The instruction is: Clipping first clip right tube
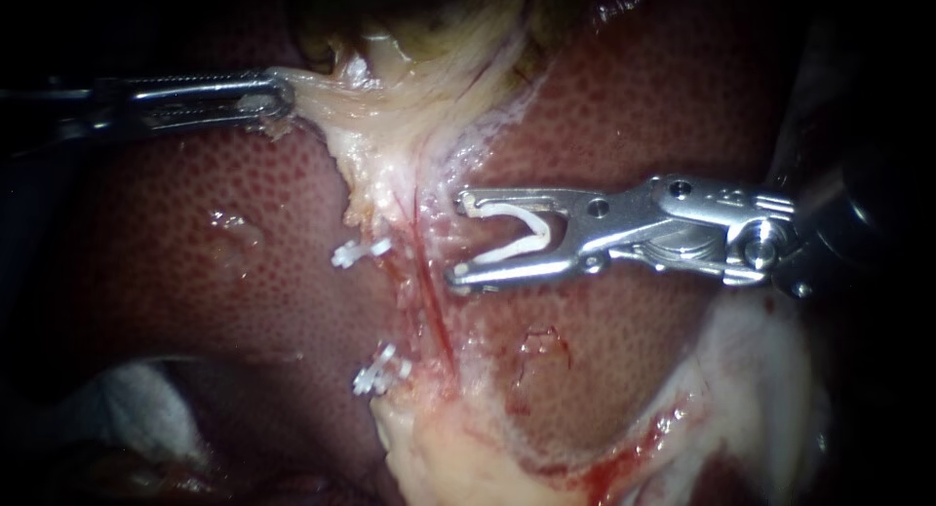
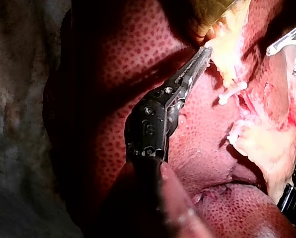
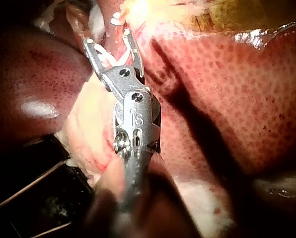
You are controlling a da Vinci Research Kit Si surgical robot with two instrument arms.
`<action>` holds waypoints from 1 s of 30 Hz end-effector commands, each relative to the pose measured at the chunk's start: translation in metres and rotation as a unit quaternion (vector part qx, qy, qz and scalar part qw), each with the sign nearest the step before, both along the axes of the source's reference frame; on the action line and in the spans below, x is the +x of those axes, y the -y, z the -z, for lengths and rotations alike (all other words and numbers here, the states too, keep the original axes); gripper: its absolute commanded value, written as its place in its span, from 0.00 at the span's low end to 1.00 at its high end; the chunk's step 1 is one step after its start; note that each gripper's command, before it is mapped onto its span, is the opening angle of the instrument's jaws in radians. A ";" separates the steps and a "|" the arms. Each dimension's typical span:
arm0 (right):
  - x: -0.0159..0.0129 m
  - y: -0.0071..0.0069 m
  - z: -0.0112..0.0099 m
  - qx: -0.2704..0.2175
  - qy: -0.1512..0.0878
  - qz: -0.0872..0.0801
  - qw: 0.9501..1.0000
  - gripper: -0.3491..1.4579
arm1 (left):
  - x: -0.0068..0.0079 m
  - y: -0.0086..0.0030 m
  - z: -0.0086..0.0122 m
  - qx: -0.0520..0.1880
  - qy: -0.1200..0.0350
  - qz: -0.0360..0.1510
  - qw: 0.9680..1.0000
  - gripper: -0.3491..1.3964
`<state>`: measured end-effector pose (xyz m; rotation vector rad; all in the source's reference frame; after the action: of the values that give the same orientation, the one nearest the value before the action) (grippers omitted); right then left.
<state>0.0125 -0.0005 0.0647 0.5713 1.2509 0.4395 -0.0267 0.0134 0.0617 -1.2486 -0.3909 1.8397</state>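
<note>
In the endoscope view, your left instrument (image 1: 283,95) comes in at the upper left, its claw closed narrow on the pale tissue (image 1: 390,116) under the gallbladder (image 1: 429,19). Your right instrument (image 1: 458,240) enters from the right at mid-frame. Its claw stands wide and carries a loaded clip (image 1: 517,235), one white leg against each side. The right tube (image 1: 429,291), a thin red strand over the liver (image 1: 175,233), runs down the centre just left of the claw tips and is not yet between them. Two set clips (image 1: 361,251) sit left of it.

In the left wrist view, your left instrument (image 2: 205,52) grips pale tissue (image 2: 227,59) at its tip.

In the right wrist view, your right instrument (image 3: 108,38) holds its claw wide around the loaded clip (image 3: 108,59).
</note>
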 end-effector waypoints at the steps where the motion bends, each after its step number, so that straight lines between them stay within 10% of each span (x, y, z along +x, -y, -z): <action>1: 0.0000 0.0000 0.0000 0.000 0.000 0.000 1.000 0.47 | 0.0000 0.0000 0.0000 0.000 0.000 0.000 1.000 0.00; 14: 0.0006 0.0019 -0.0019 0.045 0.013 0.008 0.999 0.46 | 0.0000 0.0000 0.0000 0.000 0.000 0.000 1.000 0.00; 30: 0.0018 0.0065 -0.0106 0.089 0.069 0.034 0.993 0.46 | -0.0001 0.0002 0.0003 0.000 -0.002 0.002 1.000 0.00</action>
<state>0.0143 -0.0071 0.0758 0.7217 1.0532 0.5288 -0.0268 0.0132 0.0614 -1.2451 -0.3853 1.8379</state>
